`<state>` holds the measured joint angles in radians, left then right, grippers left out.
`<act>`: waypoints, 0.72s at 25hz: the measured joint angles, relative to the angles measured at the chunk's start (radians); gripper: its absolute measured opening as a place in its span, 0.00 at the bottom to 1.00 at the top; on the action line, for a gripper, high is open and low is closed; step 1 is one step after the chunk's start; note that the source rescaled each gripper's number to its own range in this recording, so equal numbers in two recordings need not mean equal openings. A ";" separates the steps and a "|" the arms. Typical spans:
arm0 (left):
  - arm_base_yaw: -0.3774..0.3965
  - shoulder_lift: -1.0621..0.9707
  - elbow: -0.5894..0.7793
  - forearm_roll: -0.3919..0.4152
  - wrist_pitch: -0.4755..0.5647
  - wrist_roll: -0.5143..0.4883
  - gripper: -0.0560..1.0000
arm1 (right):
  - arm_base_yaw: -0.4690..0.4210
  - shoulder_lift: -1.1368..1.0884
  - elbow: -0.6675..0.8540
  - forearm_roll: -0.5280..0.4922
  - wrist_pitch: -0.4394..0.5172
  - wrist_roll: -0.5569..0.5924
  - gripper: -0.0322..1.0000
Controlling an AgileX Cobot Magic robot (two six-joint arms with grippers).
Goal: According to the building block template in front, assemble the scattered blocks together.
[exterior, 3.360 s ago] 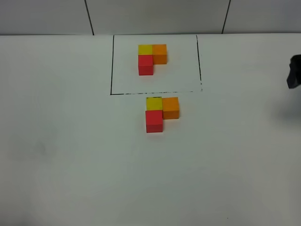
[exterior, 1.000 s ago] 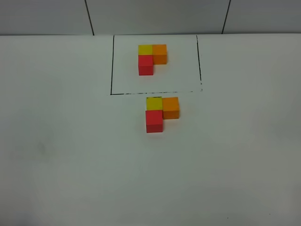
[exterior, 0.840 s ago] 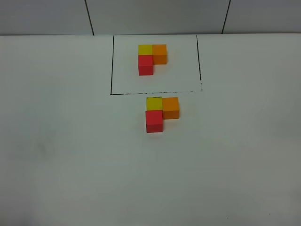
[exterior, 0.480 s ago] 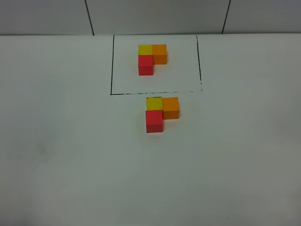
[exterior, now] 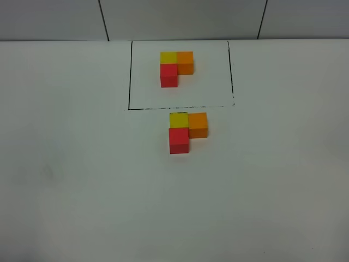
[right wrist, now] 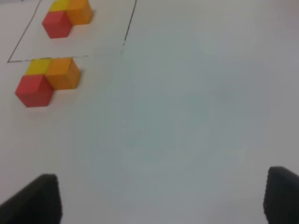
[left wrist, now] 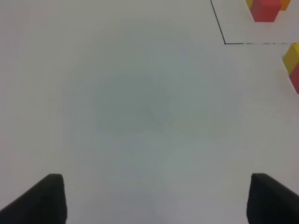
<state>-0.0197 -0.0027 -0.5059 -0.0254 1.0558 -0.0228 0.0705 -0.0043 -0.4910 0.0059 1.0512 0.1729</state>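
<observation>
On your white table (exterior: pixel 82 180) the building block template (exterior: pixel 175 68) sits inside its thin black drawn rectangle (exterior: pixel 129 82) at the far middle: yellow at the back, orange touching its right side, red touching its near side. Just outside the rectangle's near line you have the scattered blocks, now touching one another in the same L: the yellow cube (exterior: pixel 178 119) at the back, the orange cube (exterior: pixel 198 124) against its right side, and the red cube (exterior: pixel 179 140) against its near side.

Neither hand shows in your high view. Your left hand (left wrist: pixel 154 198) hangs over bare table with its fingers (left wrist: pixel 44 198) spread wide and nothing between them. Your right hand (right wrist: pixel 161 198) is likewise spread and empty, well apart from the cubes
</observation>
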 joint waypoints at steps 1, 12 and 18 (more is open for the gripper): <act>0.000 0.000 0.000 0.000 0.000 0.000 0.67 | -0.017 0.000 0.000 -0.006 0.000 0.002 0.78; 0.000 0.000 0.000 0.000 0.000 0.000 0.67 | -0.069 0.000 0.000 -0.006 0.000 0.005 0.78; 0.000 0.000 0.000 0.000 0.000 0.000 0.67 | -0.069 0.000 0.000 -0.006 0.000 0.001 0.78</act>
<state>-0.0197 -0.0027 -0.5059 -0.0254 1.0558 -0.0228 0.0016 -0.0043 -0.4910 0.0000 1.0512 0.1738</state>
